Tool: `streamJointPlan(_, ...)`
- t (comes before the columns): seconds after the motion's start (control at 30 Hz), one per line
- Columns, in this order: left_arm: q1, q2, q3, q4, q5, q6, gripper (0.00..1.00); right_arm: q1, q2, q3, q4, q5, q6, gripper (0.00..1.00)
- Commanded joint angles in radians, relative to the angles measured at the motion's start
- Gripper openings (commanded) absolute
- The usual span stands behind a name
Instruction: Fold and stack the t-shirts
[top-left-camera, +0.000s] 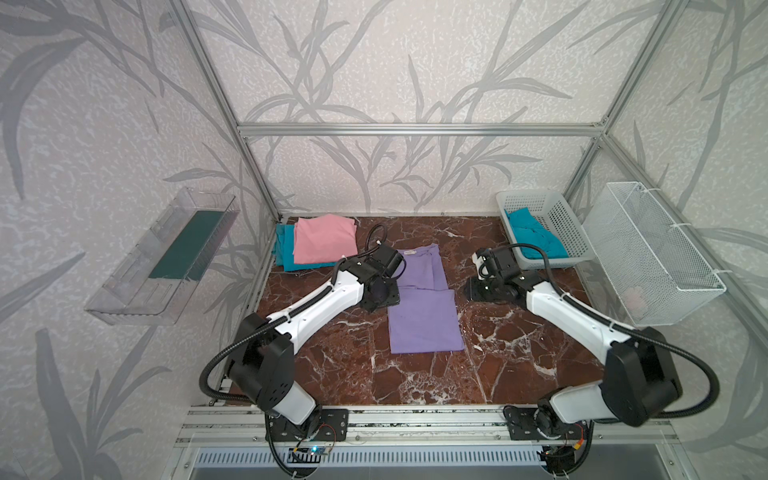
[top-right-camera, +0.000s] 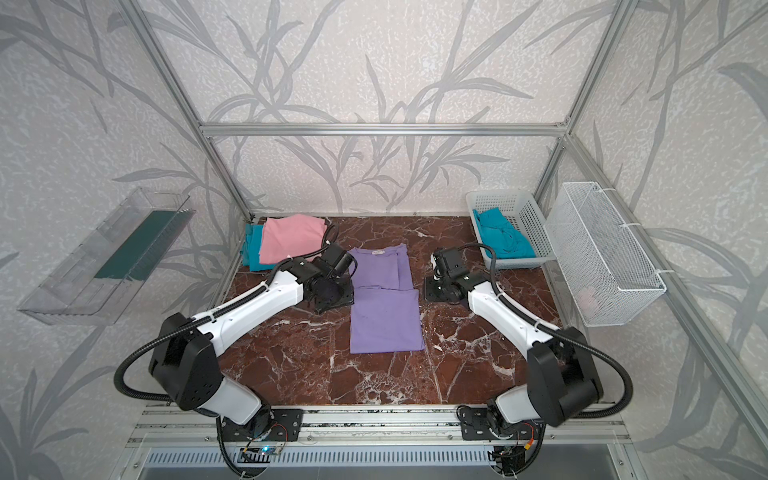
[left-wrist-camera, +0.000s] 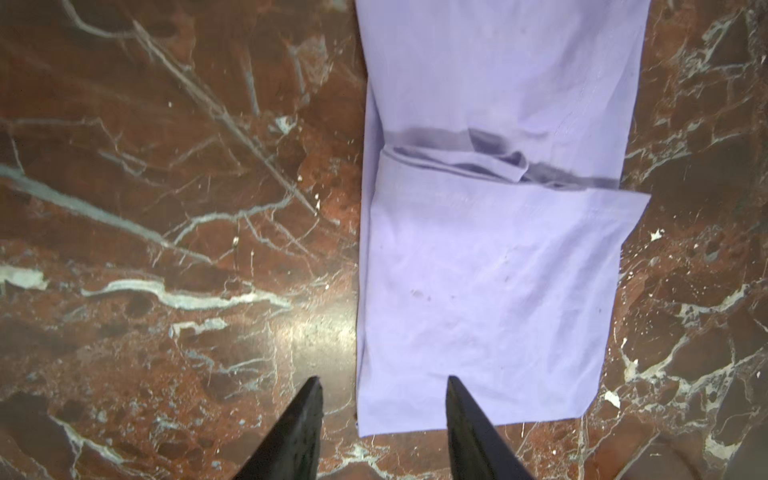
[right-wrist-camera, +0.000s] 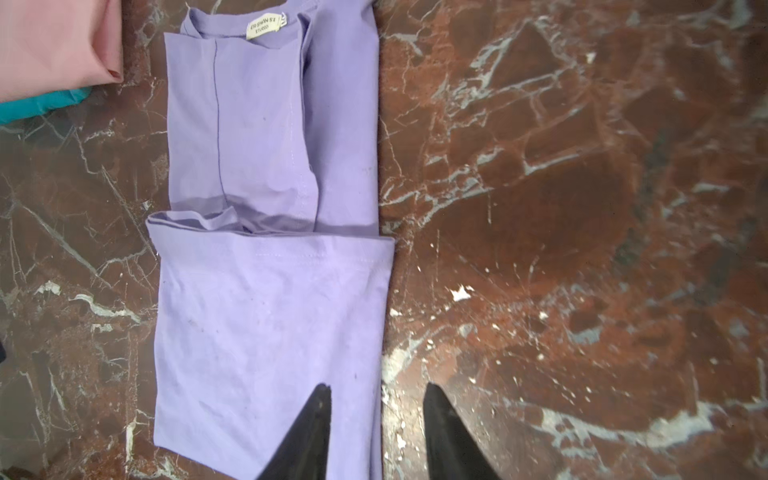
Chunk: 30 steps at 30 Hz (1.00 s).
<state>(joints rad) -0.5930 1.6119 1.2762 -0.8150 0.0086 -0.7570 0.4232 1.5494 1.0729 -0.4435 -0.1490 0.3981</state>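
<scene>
A lavender t-shirt (top-left-camera: 424, 307) (top-right-camera: 384, 316) lies mid-table as a narrow strip, its near half doubled up to the middle, with the label and collar at the far end (right-wrist-camera: 266, 124). My left gripper (top-left-camera: 384, 301) (left-wrist-camera: 382, 378) hovers open at its left edge, with one finger over the cloth (left-wrist-camera: 490, 270) and one over the marble. The right gripper (top-left-camera: 484, 291) (right-wrist-camera: 376, 386) is open over the right edge and holds nothing. A folded pink t-shirt (top-left-camera: 324, 239) (right-wrist-camera: 54, 41) rests on a folded teal one (top-left-camera: 284, 249) at the back left. A crumpled teal t-shirt (top-left-camera: 536, 237) lies in the basket.
A white perforated basket (top-left-camera: 557, 216) stands at the back right on the brown marble table (top-left-camera: 415, 374). A wire-mesh basket (top-left-camera: 656, 257) hangs on the right wall and a clear tray (top-left-camera: 166, 257) on the left wall. Aluminium frame posts border the table.
</scene>
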Motion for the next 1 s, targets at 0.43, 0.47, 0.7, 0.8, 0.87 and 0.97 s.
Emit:
streamJointPlan(0.43, 0.048, 0.292, 0.2, 0.001, 0.047, 0.058, 0.51, -0.009, 0.434, 0.308, -0.085, -0.144, -0.086, 0.41)
streamJointPlan(0.47, 0.05, 0.302, 0.203, 0.005, 0.051, 0.056, 0.51, -0.009, 0.445, 0.314, -0.085, -0.143, -0.085, 0.41)
streamJointPlan(0.7, 0.067, 0.35, 0.239, 0.004, 0.074, 0.062, 0.51, 0.003, 0.495, 0.358, -0.089, -0.172, -0.088, 0.38)
streamJointPlan(0.8, 0.071, 0.355, 0.244, 0.004, 0.079, 0.065, 0.51, 0.015, 0.497, 0.375, -0.107, -0.164, -0.111, 0.45)
streamJointPlan(0.87, 0.074, 0.358, 0.243, 0.004, 0.082, 0.065, 0.51, 0.027, 0.495, 0.377, -0.113, -0.148, -0.126, 0.45)
streamJointPlan(0.97, 0.078, 0.36, 0.238, 0.007, 0.09, 0.065, 0.51, 0.048, 0.504, 0.38, -0.122, -0.107, -0.147, 0.28)
